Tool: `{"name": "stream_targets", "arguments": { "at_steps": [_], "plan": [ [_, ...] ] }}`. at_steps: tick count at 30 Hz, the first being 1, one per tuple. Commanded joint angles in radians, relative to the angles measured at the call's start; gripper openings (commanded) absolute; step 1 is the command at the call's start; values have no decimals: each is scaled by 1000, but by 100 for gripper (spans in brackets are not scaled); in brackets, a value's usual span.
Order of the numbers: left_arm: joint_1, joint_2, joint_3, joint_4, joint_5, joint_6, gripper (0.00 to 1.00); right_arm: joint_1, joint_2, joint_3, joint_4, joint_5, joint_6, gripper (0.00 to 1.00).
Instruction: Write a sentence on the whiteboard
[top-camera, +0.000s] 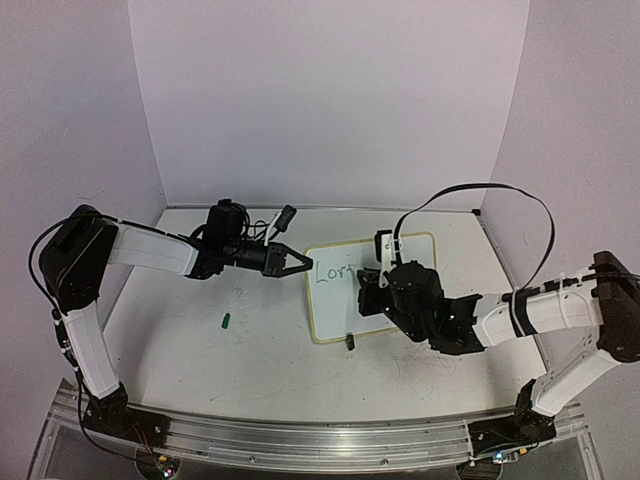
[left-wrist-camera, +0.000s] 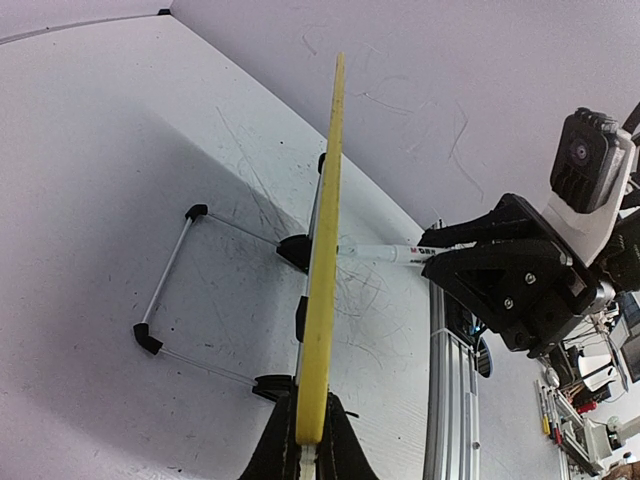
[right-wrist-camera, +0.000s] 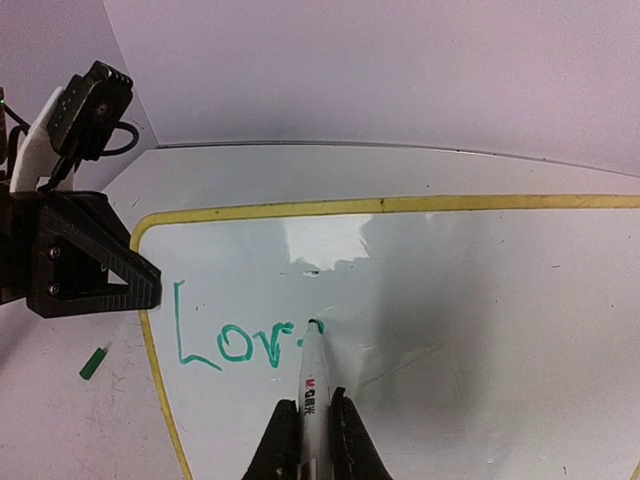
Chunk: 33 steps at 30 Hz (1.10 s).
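Observation:
The whiteboard (top-camera: 335, 305) lies propped on the table with green letters "Lov" (right-wrist-camera: 225, 345) at its left. My left gripper (top-camera: 303, 264) is shut on the board's left rim, seen edge-on as a yellow strip (left-wrist-camera: 325, 250) between my left gripper's (left-wrist-camera: 310, 412) jaws. My right gripper (right-wrist-camera: 313, 412) is shut on a white marker (right-wrist-camera: 312, 365). Its tip touches the board just right of the letters. From above, the right gripper (top-camera: 372, 283) hangs over the board's middle and hides part of it.
A small green cap (top-camera: 227, 321) lies on the table left of the board, also the green cap (right-wrist-camera: 93, 363) in the right wrist view. A wire stand (left-wrist-camera: 165, 275) props the board from behind. A black clip foot (top-camera: 350, 342) sits on its near edge. White walls enclose the table.

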Motion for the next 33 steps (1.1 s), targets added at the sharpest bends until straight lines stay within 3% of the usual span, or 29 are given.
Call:
{"name": "stream_targets", "arguments": {
  "at_steps": [1, 21, 33],
  "plan": [
    [-17, -24, -9, 16, 34, 14, 0, -9, 21, 30, 13, -13, -9, 0],
    [-17, -21, -8, 16, 35, 14, 0, -4, -6, -44, -21, -41, 46, 0],
    [-17, -17, -9, 16, 32, 16, 0, -3, -88, -48, -63, 28, 49, 0]
  ]
}}
